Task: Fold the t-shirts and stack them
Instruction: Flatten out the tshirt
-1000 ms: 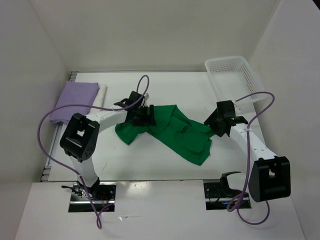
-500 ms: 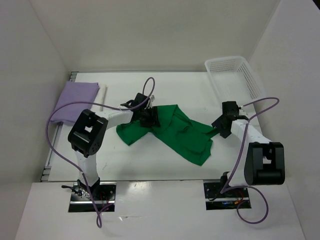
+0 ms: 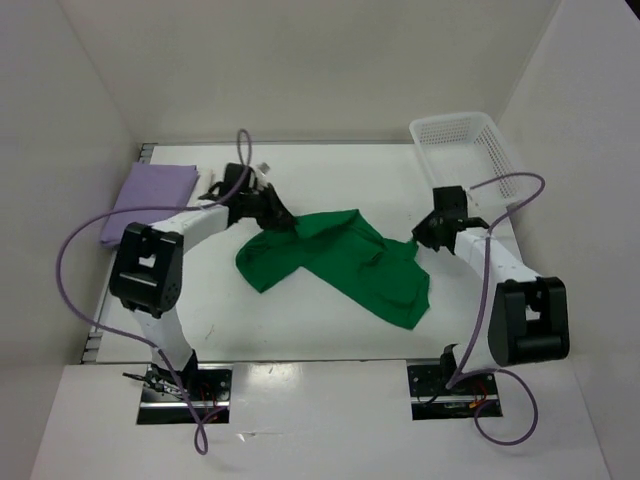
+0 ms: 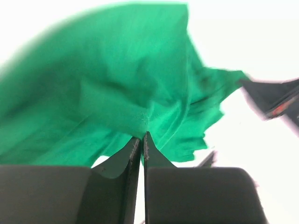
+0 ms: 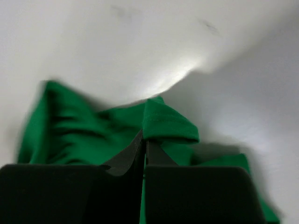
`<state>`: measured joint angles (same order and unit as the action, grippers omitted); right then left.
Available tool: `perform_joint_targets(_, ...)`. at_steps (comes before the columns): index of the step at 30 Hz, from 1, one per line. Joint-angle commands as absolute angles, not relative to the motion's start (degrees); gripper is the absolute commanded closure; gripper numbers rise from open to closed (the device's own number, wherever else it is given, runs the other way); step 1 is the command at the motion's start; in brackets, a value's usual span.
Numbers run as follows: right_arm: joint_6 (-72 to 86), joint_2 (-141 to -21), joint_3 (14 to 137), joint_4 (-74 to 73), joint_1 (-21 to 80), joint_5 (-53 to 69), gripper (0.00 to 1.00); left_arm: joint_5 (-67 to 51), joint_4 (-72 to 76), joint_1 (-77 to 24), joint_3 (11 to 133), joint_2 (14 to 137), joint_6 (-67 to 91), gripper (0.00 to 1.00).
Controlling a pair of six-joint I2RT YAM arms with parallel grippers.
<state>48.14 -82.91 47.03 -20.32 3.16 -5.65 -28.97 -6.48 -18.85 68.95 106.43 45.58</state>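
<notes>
Where the bench [image 3: 340,175] meets the left wall, the purple shirt [image 3: 150,200] lies folded flat at the far left corner, right beside a folded white cloth. Just right of it the left arm reaches across the bench, and the left fingers [image 3: 278,217] sit at the upper left edge of the green shirt [image 3: 340,270]. Seen from the left wrist, the left fingers [image 4: 132,156] are pressed together, with a small peak of green cloth pinched between their tips. The rest of the shirt spreads away beyond them, blurred.

The green shirt lies rumpled and unfolded at mid-bench, running from that pinched edge across to a broad lobe at the near right. At its right corner are the right fingers [image 3: 422,238]. Seen from the right wrist, the right fingers [image 5: 134,151] are closed together on a rolled fold of green hem, which stands up off the bench at their tips.

Farthest right, the basket [image 3: 470,135], a white lattice one, sits at the far right corner, apart from the shirt and both arms.
</notes>
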Motion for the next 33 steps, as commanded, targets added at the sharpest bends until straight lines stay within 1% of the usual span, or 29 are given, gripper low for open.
perform_joint_targets(1, 47.29, -74.98, 58.86, -17.31, 6.24, -5.27, 1.0, -40.31, 0.35, -10.21, 70.57, 98.8, 52.81, 0.92)
perform_joint_targets(2, 46.5, -74.36, 61.5, -17.92, 7.02, -4.75, 1.0, -41.56, 1.05, -8.46, 72.32, 98.79, 55.0, 0.93)
perform_joint_targets(3, 45.97, -74.36, 67.09, -19.41, 7.03, -4.75, 1.0, -42.7, 1.05, -5.31, 73.2, 98.01, 56.06, 0.93)
perform_joint_targets(5, 44.21, -74.36, 75.01, -20.56, 7.73, -4.13, 1.0, -44.21, 2.81, -2.39, 74.35, 95.99, 59.23, 0.94)
perform_joint_targets(9, 42.98, -73.13, 85.23, -21.79, 8.44, 0.25, 1.0, -46.66, 6.06, 5.25, 74.88, 90.28, 64.59, 0.98)
perform_joint_targets(11, 41.76, -71.55, 90.49, -22.41, 9.49, 2.1, 1.0, -47.98, 6.94, 7.63, 76.8, 88.43, 66.87, 0.98)
perform_joint_targets(16, 39.55, -66.8, 100.53, -25.92, 13.61, 3.52, 1.0, -47.38, 0.2, 12.82, 89.1, 83.94, 65.4, 0.98)
perform_joint_targets(17, 38.07, -66.27, 103.94, -25.93, 14.41, 3.52, 1.0, -46.76, -1.04, 13.44, 92.86, 82.8, 64.17, 0.98)
perform_joint_targets(19, 36.92, -65.65, 109.39, -27.42, 16.95, 2.91, 1.0, -46.06, -5.0, 14.76, 96.22, 81.48, 62.59, 0.98)
perform_joint_targets(23, 34.81, -65.13, 116.97, -28.74, 20.82, 2.9, 1.0, -43.95, -10.54, 14.77, 104.4, 79.11, 58.81, 0.98)
perform_joint_targets(24, 34.8, -65.91, 119.94, -29.26, 21.35, 2.12, 1.0, -42.64, -12.98, 14.77, 108.24, 79.1, 57.23, 0.98)
perform_joint_targets(26, 34.8, -67.23, 123.64, -29.88, 23.11, 2.11, 1.0, -41.4, -16.06, 14.77, 112.22, 79.1, 55.73, 0.98)
perform_joint_targets(28, 34.2, -69.95, 130.32, -30.4, 24.86, 2.81, 1.0, -39.9, -17.75, 14.77, 117.56, 79.1, 54.4, 0.98)
perform_joint_targets(30, 32.26, -71.71, 134.97, -31.03, 27.68, -1.55, 1.0, -38.24, -19.5, 14.77, 120.05, 79.1, 52.48, 0.98)
perform_joint_targets(32, 30.94, -74.35, 135.7, -31.73, 28.39, -4.56, 1.0, -37.71, -20.13, 14.77, 120.85, 79.8, 51.94, 0.98)
perform_joint_targets(33, 29.46, -74.88, 134.05, -31.21, 28.39, -7.35, 1.0, -37.71, -20.13, 14.77, 119.81, 81.28, 51.94, 0.98)
